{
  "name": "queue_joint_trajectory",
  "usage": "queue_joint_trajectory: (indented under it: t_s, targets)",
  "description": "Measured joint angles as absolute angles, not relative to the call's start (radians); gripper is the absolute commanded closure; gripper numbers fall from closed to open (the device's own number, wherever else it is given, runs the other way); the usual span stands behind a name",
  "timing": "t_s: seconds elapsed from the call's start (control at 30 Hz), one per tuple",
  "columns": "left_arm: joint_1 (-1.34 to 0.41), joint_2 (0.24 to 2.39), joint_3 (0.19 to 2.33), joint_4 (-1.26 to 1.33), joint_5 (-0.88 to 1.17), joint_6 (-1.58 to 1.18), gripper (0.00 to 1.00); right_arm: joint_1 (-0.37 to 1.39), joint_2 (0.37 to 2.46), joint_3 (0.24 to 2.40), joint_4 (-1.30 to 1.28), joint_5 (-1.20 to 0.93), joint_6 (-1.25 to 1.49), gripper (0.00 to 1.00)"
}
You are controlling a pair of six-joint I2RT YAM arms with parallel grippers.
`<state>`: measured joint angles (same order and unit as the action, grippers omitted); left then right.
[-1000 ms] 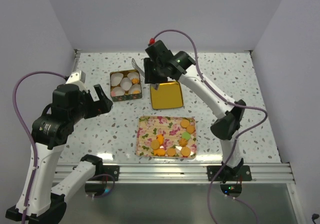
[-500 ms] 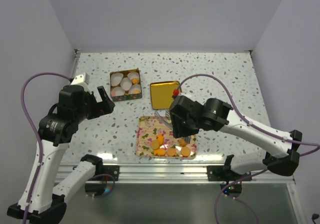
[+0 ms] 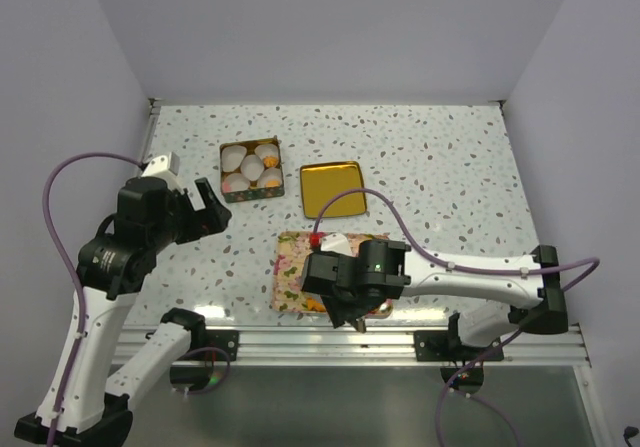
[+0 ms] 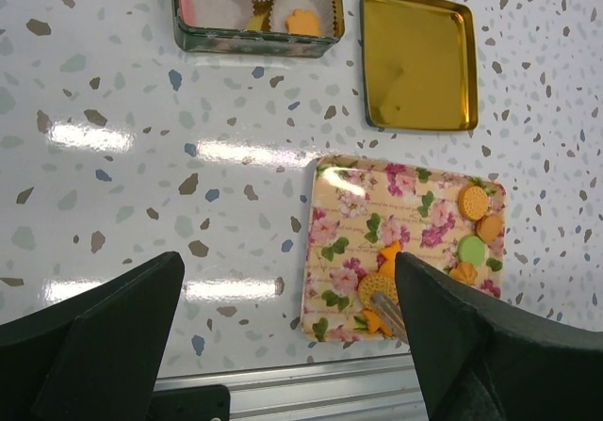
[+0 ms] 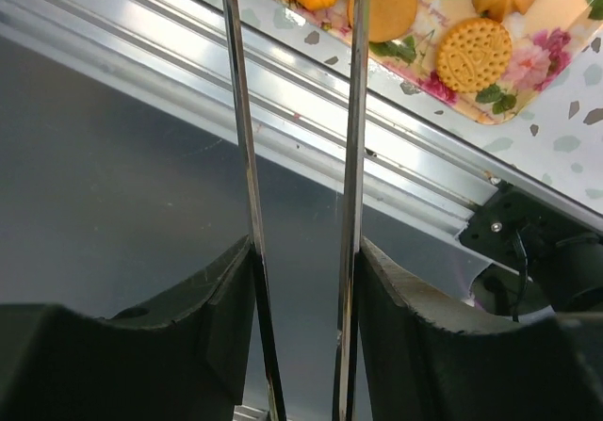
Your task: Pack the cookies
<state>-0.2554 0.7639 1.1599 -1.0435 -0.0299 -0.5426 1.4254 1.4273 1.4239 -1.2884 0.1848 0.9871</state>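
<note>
The cookies (image 4: 474, 202) lie on a floral tray (image 4: 349, 223): round and flower-shaped orange ones and a pale green one (image 4: 472, 250). In the top view my right arm hides most of them on the tray (image 3: 290, 267). My right gripper (image 3: 350, 312) is shut on metal tongs (image 5: 353, 110), low over the tray's near edge. The tong tips (image 4: 386, 310) sit by a round cookie. The right wrist view shows cookies (image 5: 476, 54) past the blades and my gripper (image 5: 303, 247). My left gripper (image 3: 205, 205) is open and empty above the table to the left (image 4: 287, 270).
A green tin (image 3: 251, 170) with white paper cups stands at the back left; some cups hold cookies. Its gold lid (image 3: 333, 189) lies beside it, also in the left wrist view (image 4: 419, 58). The aluminium rail (image 5: 396, 167) runs along the near edge.
My right arm swung from the tin and lid at the back down to the tray's near edge with the tongs. My left arm barely moved.
</note>
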Motion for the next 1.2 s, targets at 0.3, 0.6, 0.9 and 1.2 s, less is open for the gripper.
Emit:
queue_joint_trajectory:
  t_s: [0.3, 0.6, 0.9, 1.2]
  targets:
    - [-0.255, 0.72, 1.189, -1.095, -0.06, -0.542, 0.0, 1.468, 1.549, 1.441, -1.303, 0.184, 0.988, 0.53]
    - [-0.255, 0.709, 1.205, -1.125, -0.086, -0.54, 0.0, 1.477, 1.56, 1.472, -1.316, 0.184, 0.992, 0.56]
    - [-0.255, 0.709, 1.205, -1.125, -0.088, -0.538, 0.0, 1.504, 1.567, 1.477, -1.319, 0.183, 1.019, 0.64]
    - [-0.255, 0.709, 1.205, -1.126, -0.093, -0.531, 0.0, 1.513, 1.591, 1.509, -1.321, 0.186, 1.04, 0.73]
